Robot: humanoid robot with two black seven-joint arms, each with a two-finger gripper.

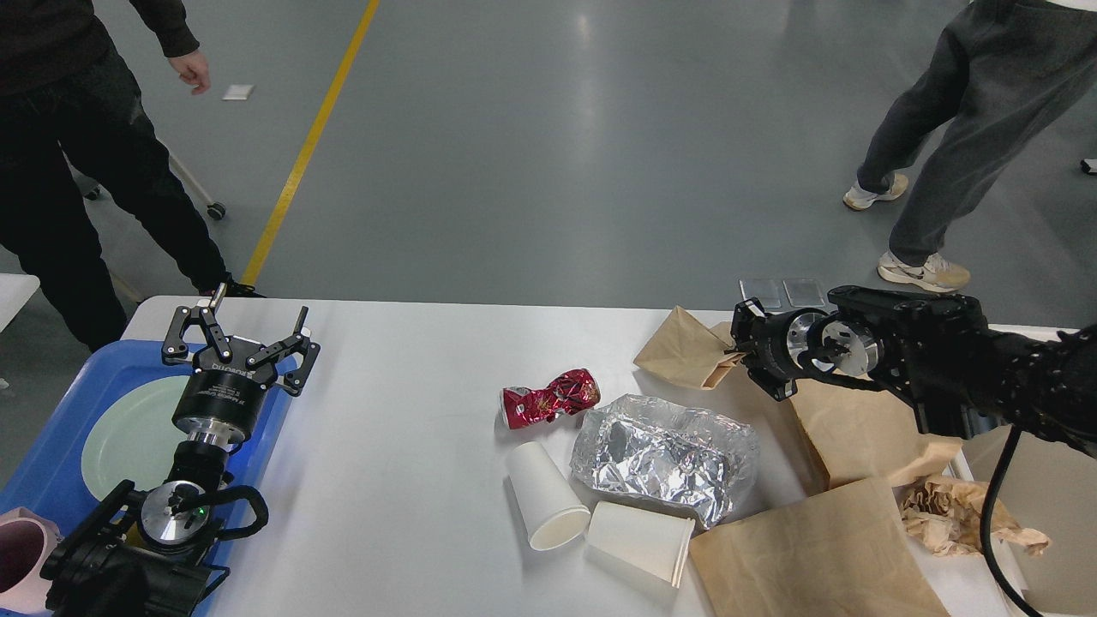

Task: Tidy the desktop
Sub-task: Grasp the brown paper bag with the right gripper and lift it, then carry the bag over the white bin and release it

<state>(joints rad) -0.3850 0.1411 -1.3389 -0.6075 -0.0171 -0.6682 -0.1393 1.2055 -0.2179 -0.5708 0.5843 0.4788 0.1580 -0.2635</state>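
The white desktop (403, 446) carries litter at its right half: a crushed red can (549, 398), a crumpled foil sheet (667, 452), two tipped white paper cups (543, 497) (641, 533) and brown paper bags. My right gripper (739, 348) is at the back right, shut on the edge of a folded brown paper bag (683, 350) and holding it partly lifted. My left gripper (236, 331) is open and empty above the right edge of the blue tray (60, 403).
A pale green plate (128, 437) lies in the tray, with a pink cup (19, 557) at its front. A flat brown bag (814, 557) and crumpled brown paper (968, 514) lie front right beside a cream bin (1050, 480). People stand beyond the table.
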